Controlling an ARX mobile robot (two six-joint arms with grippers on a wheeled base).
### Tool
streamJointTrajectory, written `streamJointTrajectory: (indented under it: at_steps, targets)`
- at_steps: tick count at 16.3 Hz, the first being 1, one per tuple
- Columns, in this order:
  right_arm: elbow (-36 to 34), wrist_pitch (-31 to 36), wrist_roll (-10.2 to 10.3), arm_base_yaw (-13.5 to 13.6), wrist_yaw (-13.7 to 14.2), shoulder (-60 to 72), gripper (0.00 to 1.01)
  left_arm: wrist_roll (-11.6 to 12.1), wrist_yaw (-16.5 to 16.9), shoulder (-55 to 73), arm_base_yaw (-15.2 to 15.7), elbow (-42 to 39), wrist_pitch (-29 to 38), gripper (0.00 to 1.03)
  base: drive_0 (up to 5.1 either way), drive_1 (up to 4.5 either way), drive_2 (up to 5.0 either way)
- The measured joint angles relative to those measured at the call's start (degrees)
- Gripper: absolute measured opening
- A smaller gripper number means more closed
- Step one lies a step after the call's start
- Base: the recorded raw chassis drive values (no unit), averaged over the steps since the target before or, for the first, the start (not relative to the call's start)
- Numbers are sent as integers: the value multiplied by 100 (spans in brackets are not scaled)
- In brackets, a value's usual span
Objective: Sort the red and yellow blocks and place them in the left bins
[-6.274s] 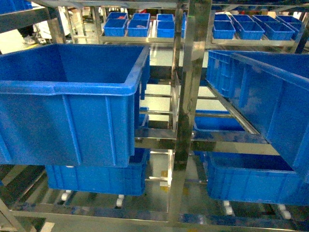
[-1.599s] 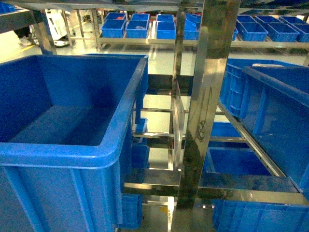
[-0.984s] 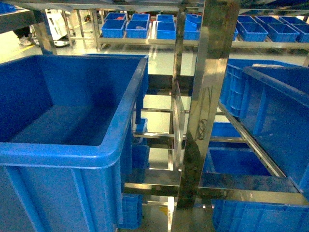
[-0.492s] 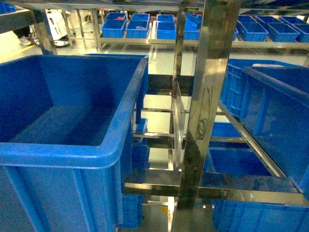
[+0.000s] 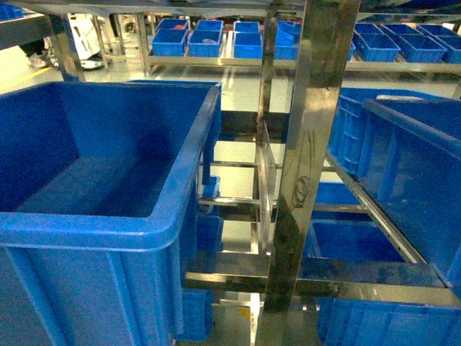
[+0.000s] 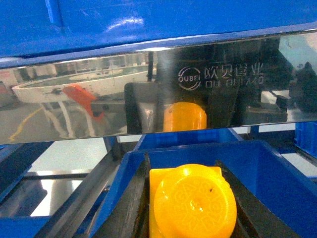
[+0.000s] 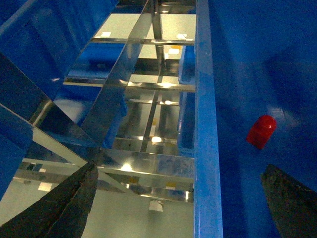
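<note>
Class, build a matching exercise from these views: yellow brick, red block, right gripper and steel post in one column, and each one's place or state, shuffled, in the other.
Column one
1. yellow brick
2. red block
3. right gripper
4. steel post

Column two
a. stands upright, mirror-shiny
b. lies inside a blue crate
c. open, holding nothing
d. held in the left gripper

Pairs: 1-d, 2-b, 3-c, 4-a

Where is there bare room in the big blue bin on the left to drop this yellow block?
The left bin's whole floor shows bare between its walls. It is tight around the steel upright. The left claw holds the yellow block below a steel rail.
</note>
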Motion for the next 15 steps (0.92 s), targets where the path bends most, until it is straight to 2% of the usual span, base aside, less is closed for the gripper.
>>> streamJointTrajectory:
  at_steps: [4, 5, 7, 9, 12, 15]
  targets:
    - [-17, -42, -4, 44, 254, -221, 98, 0, 0, 0, 2, 0, 2, 26, 0, 0, 0]
    - [-35, 114, -55, 39, 411, -229, 98, 0, 0, 0, 0, 0, 0, 26, 0, 0, 0]
    - [-9, 7, -146, -157, 466, -330, 98, 0, 0, 0, 0, 0, 2, 26, 0, 0, 0]
    - [-2, -149, -155, -334, 354, -317, 98, 0, -2, -2, 2, 0, 4, 26, 0, 0, 0]
    - [-2, -138, -155, -201, 144, -291, 98, 0, 4, -2, 0, 0, 2, 26, 0, 0, 0]
    - [-2, -125, -155, -177, 107, -291, 98, 0, 0, -2, 0, 0, 0, 26, 0, 0, 0]
